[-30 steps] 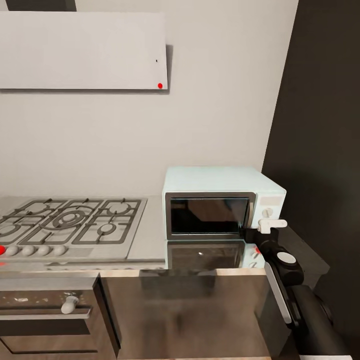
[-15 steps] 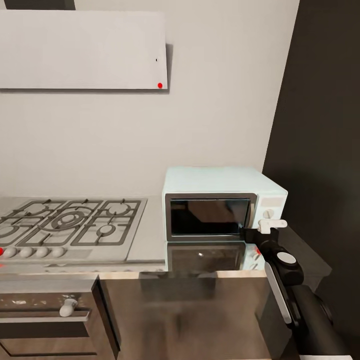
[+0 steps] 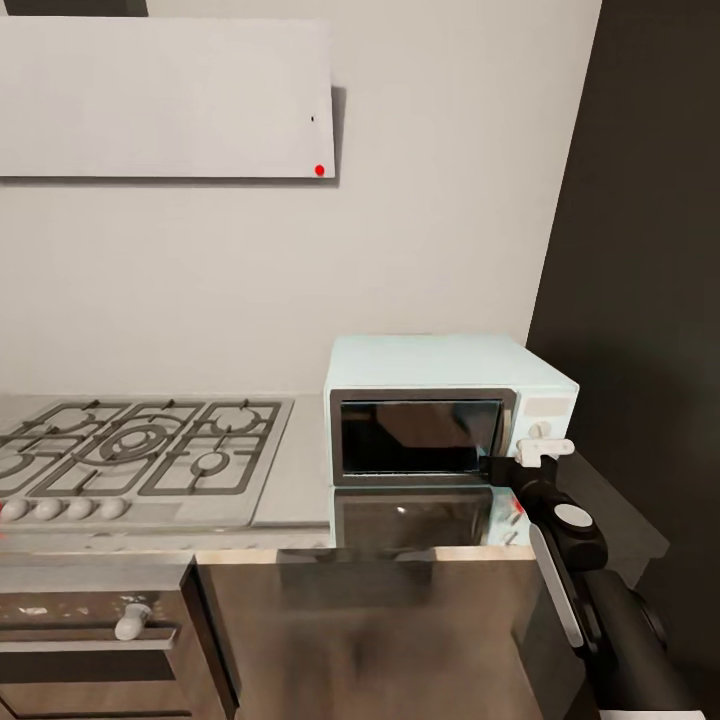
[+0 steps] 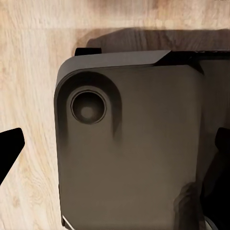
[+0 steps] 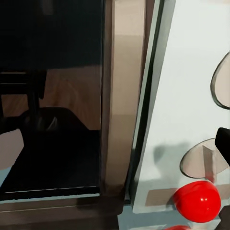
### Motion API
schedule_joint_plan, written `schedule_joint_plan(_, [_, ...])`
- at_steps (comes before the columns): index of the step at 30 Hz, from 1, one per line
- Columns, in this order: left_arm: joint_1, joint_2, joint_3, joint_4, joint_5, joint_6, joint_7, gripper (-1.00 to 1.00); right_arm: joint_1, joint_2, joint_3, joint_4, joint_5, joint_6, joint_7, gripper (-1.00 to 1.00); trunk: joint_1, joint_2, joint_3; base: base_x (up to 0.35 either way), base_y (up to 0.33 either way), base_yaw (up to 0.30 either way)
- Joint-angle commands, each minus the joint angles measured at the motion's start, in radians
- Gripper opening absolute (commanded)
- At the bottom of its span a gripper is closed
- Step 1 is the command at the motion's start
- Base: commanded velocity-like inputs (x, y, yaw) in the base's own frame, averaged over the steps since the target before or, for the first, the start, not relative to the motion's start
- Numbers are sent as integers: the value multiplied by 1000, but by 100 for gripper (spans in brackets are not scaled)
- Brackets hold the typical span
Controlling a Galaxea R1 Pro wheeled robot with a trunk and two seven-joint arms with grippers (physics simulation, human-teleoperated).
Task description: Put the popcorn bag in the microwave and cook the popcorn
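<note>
The fingers [image 3: 545, 449] of the right gripper [image 3: 528, 456] sit at the microwave's [image 3: 440, 380] knob panel; whether they are spread I cannot tell, since the wrist hides their tips. Glossy dark glass fronts the boxy mint microwave, closed on the reflective grey countertop [image 3: 300, 480] beside the grated hob [image 3: 140, 445]. Its round red light [image 5: 196, 201] is wholly in view.

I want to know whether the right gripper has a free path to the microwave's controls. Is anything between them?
Nothing visible stands between them: the right gripper is right at the microwave control panel, by the red light.

microwave [image 3: 450, 415] on countertop [image 3: 300, 470] | hob [image 3: 135, 445] left | oven [image 3: 90, 640] below hob
</note>
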Motion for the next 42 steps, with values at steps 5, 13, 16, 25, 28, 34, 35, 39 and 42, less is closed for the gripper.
schedule_joint_plan(5, [0,0,0,1,0,-3,1,100,-1,0,1,-1,-2,5,-4,100,0,-1,-1,1,0,0])
schedule_joint_plan(13, [-1,0,0,1,0,-4,1,100,-1,0,2,-3,-2,5,-4,100,0,-1,-1,11,0,0])
schedule_joint_plan(16, [-1,0,0,1,0,-4,1,100,0,0,3,-5,-2,5,-4,100,0,-1,-1,30,0,0])
schedule_joint_plan(25, [-1,0,0,1,-1,-4,1,100,1,0,3,-7,-2,5,-3,100,0,-1,-1,1,0,0])
schedule_joint_plan(28, [-1,0,0,1,0,-4,1,100,1,0,3,-9,-2,5,-3,100,0,-1,-1,62,0,0])
schedule_joint_plan(34, [-1,0,1,1,0,-4,1,100,1,0,2,-9,-2,5,-3,100,0,-1,-1,21,0,0])
schedule_joint_plan(35, [0,0,0,1,0,-4,1,100,1,0,2,-9,-2,5,-3,100,0,-1,-1,2,0,0])
schedule_joint_plan(39, [-1,0,1,1,0,-4,1,100,1,0,2,-9,-2,5,-3,100,0,-1,-1,0,0,0])
schedule_joint_plan(42, [-1,0,0,1,0,-4,1,100,1,0,2,-10,-2,5,-3,100,0,-1,-1,3,0,0])
